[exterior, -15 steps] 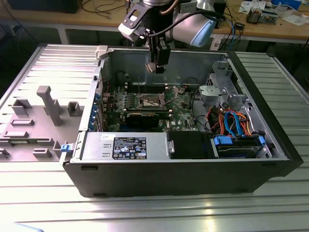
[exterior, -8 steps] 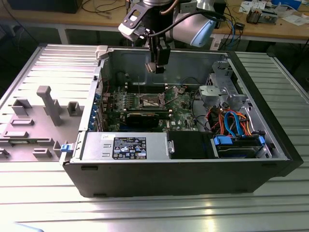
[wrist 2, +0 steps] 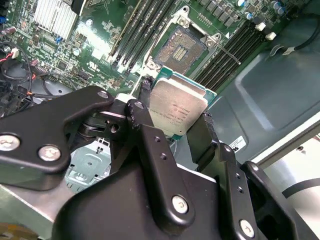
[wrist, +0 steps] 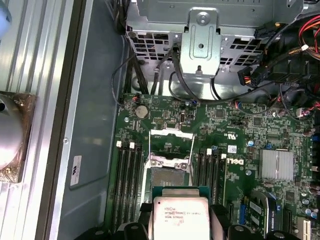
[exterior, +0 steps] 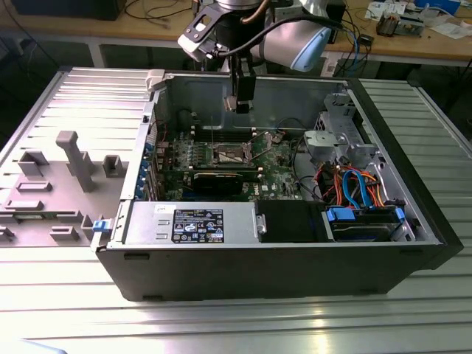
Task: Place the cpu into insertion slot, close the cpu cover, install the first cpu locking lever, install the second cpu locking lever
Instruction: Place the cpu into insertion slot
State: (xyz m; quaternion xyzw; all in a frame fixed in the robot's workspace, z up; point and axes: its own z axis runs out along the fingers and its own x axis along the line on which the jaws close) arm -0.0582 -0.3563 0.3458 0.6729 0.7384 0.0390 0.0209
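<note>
The cpu point(wrist 2: 177, 111), a flat square chip with a silver-grey top on a green edge, sits clamped between the two black fingers point(wrist 2: 145, 112) of my gripper point(wrist 2: 175, 119). In the first wrist view the cpu point(wrist: 181, 218) hangs just beside the insertion slot point(wrist: 167, 178), whose tan contact field lies bare. The cpu cover point(wrist: 171, 134) stands swung up at the slot's far side. In the exterior view my gripper point(exterior: 240, 105) hovers well above the insertion slot point(exterior: 229, 153) on the green motherboard point(exterior: 276, 158).
Long black memory slots point(wrist: 126, 175) flank the socket on both sides. A silver heatsink point(wrist: 276, 164) sits on the board. The case's metal drive cage point(exterior: 335, 136) and coloured cables point(exterior: 354, 184) stand at the exterior view's right. A grey fixture plate point(exterior: 51, 184) lies outside the case.
</note>
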